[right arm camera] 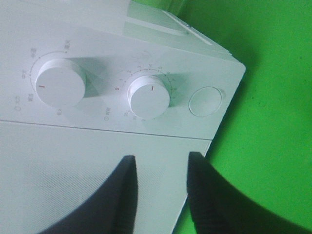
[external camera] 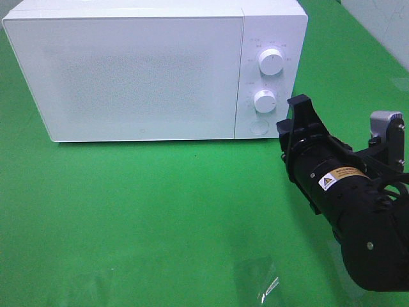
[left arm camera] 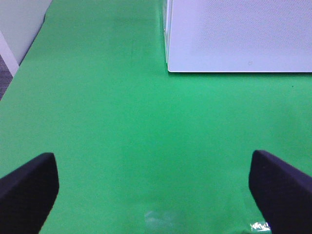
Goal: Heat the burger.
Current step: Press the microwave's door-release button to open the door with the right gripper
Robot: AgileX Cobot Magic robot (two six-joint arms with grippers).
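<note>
The black right hand, half open and empty, should close squarely round the lower round knob, at ten o'clock, on the white microwave.

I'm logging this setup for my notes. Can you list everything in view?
microwave: one, white, door shut, at the back of the table.
knobs: two, white, on the microwave's right panel, one above the other.
round button: one, white, below the knobs.
table cover: one, green, under everything.
left gripper: one, black, open, over bare cover.
right gripper: one, black, fingers apart and empty, close to the panel.
</note>
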